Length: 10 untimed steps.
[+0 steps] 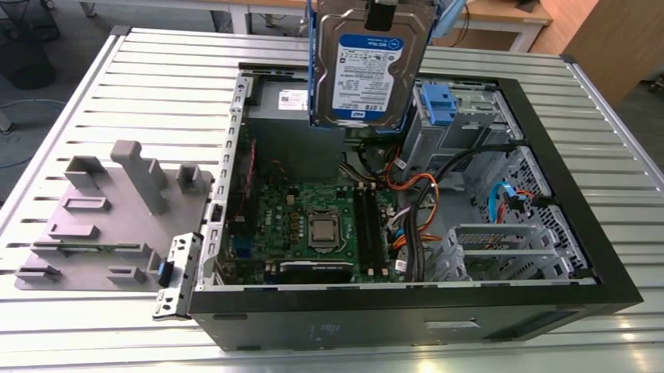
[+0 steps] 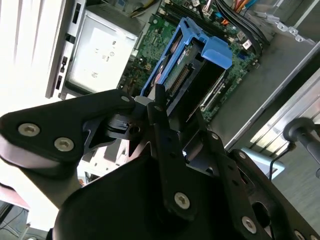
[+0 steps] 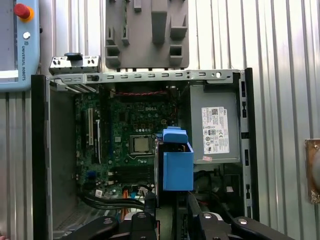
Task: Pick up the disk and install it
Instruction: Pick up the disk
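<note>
The gripper (image 2: 162, 112) was pinched on the disk (image 1: 365, 66), holding it upright in the air with its label facing the exterior view. The disk hung over the open computer case (image 1: 363, 326), near the grey power-supply box (image 3: 215, 100) and the motherboard (image 1: 311, 225). The case stood mid-tabletop (image 1: 155, 85). A grey holder block (image 1: 114, 210) lay beside the case, toward the tabletop's edge at the exterior view's left.
</note>
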Motion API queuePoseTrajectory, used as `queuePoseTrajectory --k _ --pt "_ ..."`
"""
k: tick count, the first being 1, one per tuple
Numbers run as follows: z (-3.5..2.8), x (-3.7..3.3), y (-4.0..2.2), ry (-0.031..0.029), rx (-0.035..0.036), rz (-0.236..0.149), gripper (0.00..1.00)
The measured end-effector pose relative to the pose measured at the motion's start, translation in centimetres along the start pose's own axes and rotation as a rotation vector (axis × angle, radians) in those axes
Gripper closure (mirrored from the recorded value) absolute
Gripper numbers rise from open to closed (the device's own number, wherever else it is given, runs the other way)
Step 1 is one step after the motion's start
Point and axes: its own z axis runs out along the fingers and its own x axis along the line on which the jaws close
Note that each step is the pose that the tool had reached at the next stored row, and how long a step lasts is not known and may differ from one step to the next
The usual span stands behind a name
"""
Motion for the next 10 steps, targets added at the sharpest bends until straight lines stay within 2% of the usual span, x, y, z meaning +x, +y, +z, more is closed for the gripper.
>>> queuePoseTrajectory --k 10 --pt "-0.04 2.57 -0.15 0.0034 0.0003 0.000 0.65"
